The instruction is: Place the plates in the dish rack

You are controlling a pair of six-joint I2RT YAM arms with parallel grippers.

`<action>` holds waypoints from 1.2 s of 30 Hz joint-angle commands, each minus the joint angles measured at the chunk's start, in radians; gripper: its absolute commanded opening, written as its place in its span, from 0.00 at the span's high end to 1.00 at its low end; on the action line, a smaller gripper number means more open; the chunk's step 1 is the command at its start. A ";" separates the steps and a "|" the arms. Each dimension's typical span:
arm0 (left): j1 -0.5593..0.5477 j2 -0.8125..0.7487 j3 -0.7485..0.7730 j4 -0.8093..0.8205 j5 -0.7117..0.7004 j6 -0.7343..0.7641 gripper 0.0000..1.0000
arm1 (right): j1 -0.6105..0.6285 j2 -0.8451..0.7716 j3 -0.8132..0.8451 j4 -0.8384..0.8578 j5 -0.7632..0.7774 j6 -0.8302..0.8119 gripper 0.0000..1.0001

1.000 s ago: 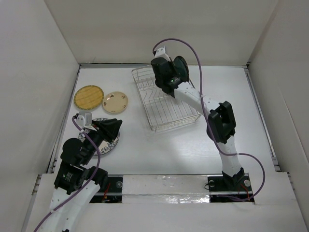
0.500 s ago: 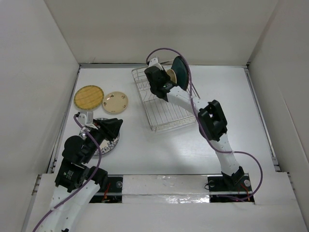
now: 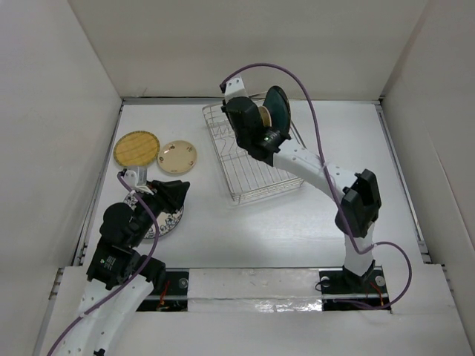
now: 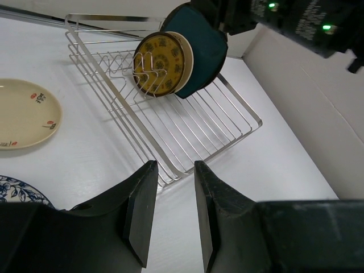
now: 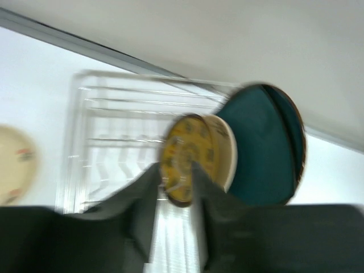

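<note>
On the table [image 3: 245,237], the dish rack [image 3: 252,174] holds two plates [image 4: 202,51] — our right gripper [image 5: 175,170] hangs empty, jaws apart. Next our left gripper [image 4: 172,168] — empty too — must pinch the blue plate [image 4: 17,192].

**What we cannot make out**

The right wrist view is smeared throughout. We get the dish rack [image 5: 114,142], the gold plate [image 5: 185,165] and the dark teal plate [image 5: 259,148] only as soft shapes. The fingers of the right end effector [image 5: 175,170] lack clean edges.

From above, that arm's wrist covers most of the gold plate.

In the left wrist view, the left end effector [image 4: 172,170] and the frame edge leave us a sliver of the blue-patterned plate [image 4: 17,190]. The left edge crops the cream plate [image 4: 23,119].
</note>
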 commanded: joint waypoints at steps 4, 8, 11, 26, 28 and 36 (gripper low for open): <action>0.002 -0.031 0.006 0.017 -0.061 -0.004 0.74 | 0.093 -0.071 -0.065 0.093 -0.379 0.128 0.96; 0.002 -0.092 0.003 0.020 -0.096 -0.012 0.80 | 0.118 -0.049 -0.093 0.125 -0.613 0.214 1.00; 0.002 -0.111 0.002 0.018 -0.115 -0.015 0.85 | 0.127 -0.014 -0.104 0.142 -0.719 0.279 1.00; 0.002 -0.070 0.006 0.020 -0.100 -0.005 0.89 | 0.159 0.244 -0.044 0.174 -0.839 0.494 0.30; 0.002 -0.069 0.006 0.024 -0.095 -0.004 0.86 | 0.159 0.265 -0.041 0.177 -0.841 0.530 0.30; 0.002 -0.071 0.003 0.024 -0.097 -0.005 0.84 | 0.159 0.403 -0.001 0.217 -0.966 0.630 0.32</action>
